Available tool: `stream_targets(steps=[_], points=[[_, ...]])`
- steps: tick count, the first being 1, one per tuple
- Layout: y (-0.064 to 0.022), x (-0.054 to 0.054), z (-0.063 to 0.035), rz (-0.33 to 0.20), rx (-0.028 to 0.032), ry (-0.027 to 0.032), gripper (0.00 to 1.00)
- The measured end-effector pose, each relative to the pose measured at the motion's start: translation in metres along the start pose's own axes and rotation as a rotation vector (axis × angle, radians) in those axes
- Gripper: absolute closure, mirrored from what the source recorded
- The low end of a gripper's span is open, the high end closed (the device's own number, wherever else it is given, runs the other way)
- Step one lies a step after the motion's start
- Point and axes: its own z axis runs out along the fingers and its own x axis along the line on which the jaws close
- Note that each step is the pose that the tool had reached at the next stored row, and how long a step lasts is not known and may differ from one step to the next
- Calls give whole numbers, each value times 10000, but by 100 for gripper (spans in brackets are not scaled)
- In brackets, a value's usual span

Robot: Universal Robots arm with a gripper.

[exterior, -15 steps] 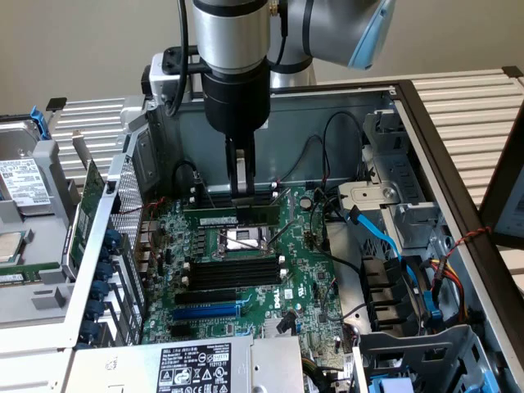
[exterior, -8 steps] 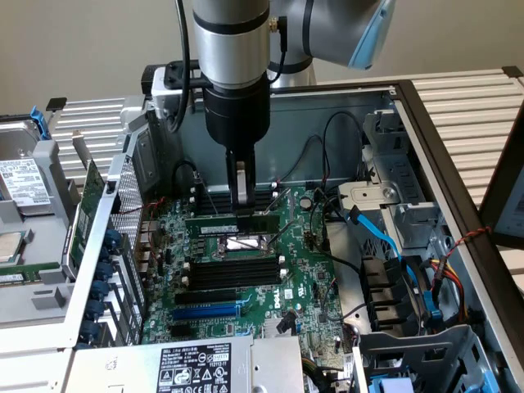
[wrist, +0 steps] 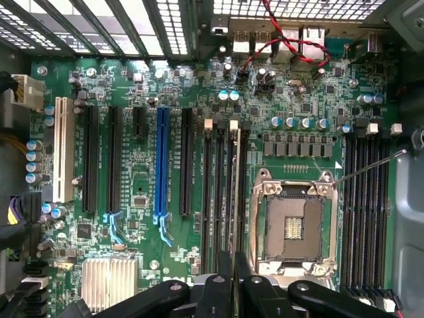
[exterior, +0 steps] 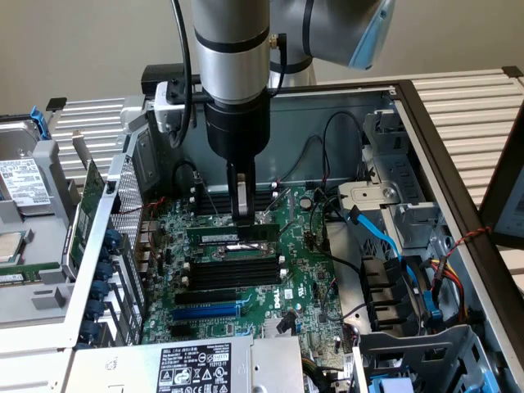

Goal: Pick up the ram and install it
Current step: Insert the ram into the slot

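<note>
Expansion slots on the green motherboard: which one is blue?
The long blue plastic slot, standing between a short black slot and a long black one. The rest are black, except one white slot beside the board's edge.

White lettering reading "DELL" is printed on the motherboard (exterior: 307,266), beside the blue slot (exterior: 205,312). A mostly black label (exterior: 196,366) is seen on the power supply (exterior: 270,360) at the lower edge of the exterior view; rows of small white print and certification marks are carried on it, but none can be read. Print is also borne by the label (exterior: 18,185) on the drive at the exterior view's left, and cannot be read. No lettering can be made out on the ram (exterior: 233,232). In the wrist view, the white markings on the motherboard (wrist: 142,179) cannot be read.
</note>
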Motion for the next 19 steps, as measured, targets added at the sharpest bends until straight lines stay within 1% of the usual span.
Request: stream_targets(steps=[6,9,11,15,18,19], points=[[0,33,36,0,4,5,87],[0,78,77,0,5,13,87],[0,105,94,1,7,29,87],[-1,115,118,-1,7,104,87],[0,116,133,0,8,185,87],[-1,116,140,-1,8,203,87]])
